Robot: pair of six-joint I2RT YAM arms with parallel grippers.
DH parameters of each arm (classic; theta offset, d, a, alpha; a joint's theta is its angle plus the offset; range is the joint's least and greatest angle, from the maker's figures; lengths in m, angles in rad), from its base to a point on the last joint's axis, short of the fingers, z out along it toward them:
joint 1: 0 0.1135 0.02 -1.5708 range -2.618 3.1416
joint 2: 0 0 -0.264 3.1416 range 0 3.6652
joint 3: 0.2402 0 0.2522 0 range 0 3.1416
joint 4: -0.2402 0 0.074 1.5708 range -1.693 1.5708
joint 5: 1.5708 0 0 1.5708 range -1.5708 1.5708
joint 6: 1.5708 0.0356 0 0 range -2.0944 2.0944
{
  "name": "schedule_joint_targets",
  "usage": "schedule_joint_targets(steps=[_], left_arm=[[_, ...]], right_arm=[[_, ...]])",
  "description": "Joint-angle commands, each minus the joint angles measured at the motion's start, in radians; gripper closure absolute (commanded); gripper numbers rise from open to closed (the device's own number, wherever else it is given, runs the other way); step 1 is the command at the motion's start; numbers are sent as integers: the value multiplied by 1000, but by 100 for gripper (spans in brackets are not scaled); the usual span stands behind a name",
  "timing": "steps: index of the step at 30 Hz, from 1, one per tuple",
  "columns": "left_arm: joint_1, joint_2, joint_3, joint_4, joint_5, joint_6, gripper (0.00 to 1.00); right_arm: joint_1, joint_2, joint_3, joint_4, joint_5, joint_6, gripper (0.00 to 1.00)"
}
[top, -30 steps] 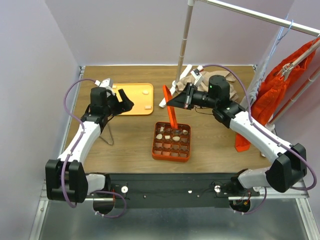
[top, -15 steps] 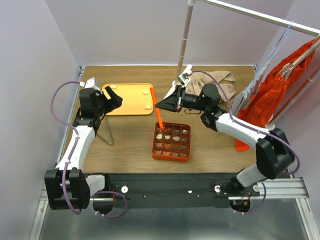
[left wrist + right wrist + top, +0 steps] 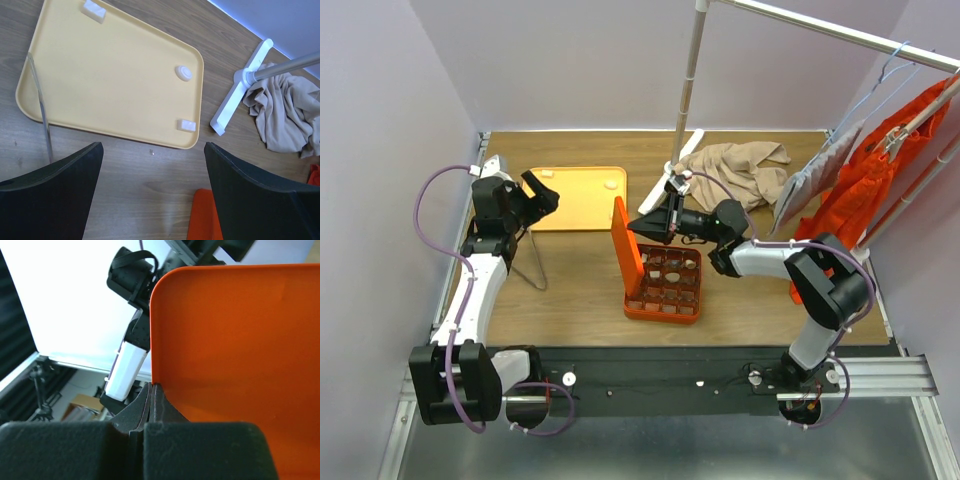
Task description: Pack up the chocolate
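The left tool (image 3: 154, 165) is hovering with its fingers spread wide and gripping nothing, just off the near edge of the flat yellow-orange tray (image 3: 110, 75) at the left rear of the bench (image 3: 570, 290). That tray is carrying three cream-white pieces (image 3: 183, 73), well apart from one another: one in a far corner, a round one by the right side, and one in the near right corner. To the right, the right tool (image 3: 151, 395) is pinching the bottom edge of the orange lid (image 3: 627, 255) with its fingers pressed together, and the lid is standing upright along the left side of the gridded box (image 3: 663, 312) rather than lying over it. The chocolate (image 3: 672, 278) is sitting in the cells of that box, a few cream lumps among brown ones, while the lid is hiding the left column and some cells are looking empty. Judging from this, the packing is running partway: several lumps are sitting boxed, the three tray pieces are probably waiting their turn, and the lid is not yet covering the box. Farther right, a beige cloth (image 3: 745, 165) is lying crumpled by the rack pole (image 3: 688, 80).
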Motion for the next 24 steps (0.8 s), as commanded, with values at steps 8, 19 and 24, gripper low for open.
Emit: schedule_joint_targets(steps=[8,19,24], left_arm=[[3,3,19,-12,6,17,8],[3,8,36,-21,9,26,8],[1,8,31,-21,17,32,8]], right_arm=[[7,-9,-127,222,79,109,99],[7,-31,-129,185,115,123,99],[7,-63,-176,202,149,145,99]])
